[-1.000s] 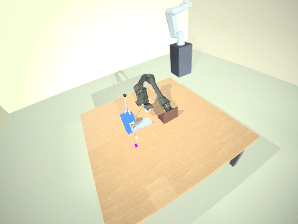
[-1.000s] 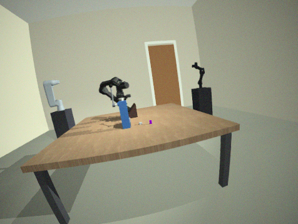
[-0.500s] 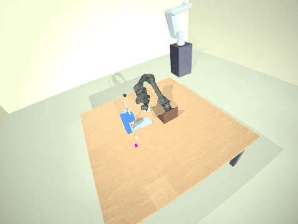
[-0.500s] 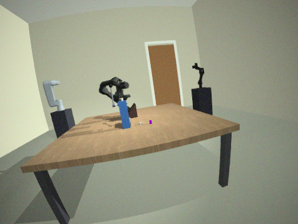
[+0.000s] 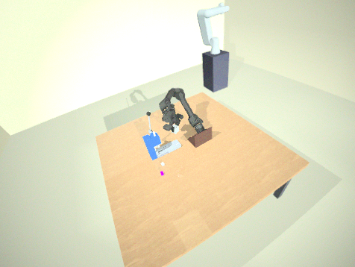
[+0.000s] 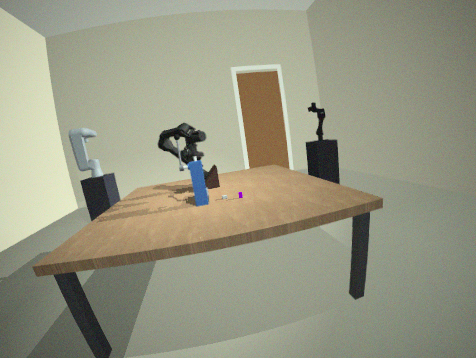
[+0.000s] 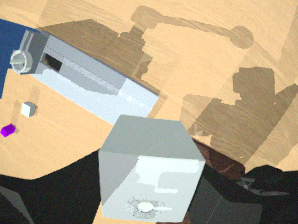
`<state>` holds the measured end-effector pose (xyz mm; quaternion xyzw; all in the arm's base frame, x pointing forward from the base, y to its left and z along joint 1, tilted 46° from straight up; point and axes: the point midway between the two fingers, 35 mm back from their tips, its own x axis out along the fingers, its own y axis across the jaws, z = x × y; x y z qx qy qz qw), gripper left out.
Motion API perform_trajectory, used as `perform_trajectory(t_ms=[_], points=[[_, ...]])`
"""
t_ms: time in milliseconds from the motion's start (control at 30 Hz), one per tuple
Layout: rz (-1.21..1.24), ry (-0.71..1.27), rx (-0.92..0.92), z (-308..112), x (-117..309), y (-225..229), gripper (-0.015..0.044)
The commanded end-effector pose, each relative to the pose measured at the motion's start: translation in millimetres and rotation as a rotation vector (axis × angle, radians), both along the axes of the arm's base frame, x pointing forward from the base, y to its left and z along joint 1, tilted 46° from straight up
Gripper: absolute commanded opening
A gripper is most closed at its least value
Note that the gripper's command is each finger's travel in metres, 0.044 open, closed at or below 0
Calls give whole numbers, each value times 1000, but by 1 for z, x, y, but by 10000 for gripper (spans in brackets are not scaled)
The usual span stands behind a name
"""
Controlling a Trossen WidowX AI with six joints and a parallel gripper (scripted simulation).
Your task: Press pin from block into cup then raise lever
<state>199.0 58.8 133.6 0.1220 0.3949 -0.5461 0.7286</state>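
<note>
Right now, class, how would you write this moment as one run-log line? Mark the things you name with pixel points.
gripper (image 5: 175,129): shut on white block (image 5: 176,129) (image 7: 150,175) | block: off press bed (image 5: 172,147) (image 7: 117,102) | lever (image 5: 149,123) (image 6: 179,153): up
</note>
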Motion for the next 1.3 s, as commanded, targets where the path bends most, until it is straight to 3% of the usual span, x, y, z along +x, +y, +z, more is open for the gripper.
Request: perform_trajectory(t_ms=[0,300,500,867,1267], points=[[-100,-98,13,0,-1,1,0],[-305,-299,40,0,-1,1,0],[-309,-303,40,-1,0,0,0],[-310,-300,35,-51,33,-30,0],[-310,-302,33,-72,37,-50,0]])
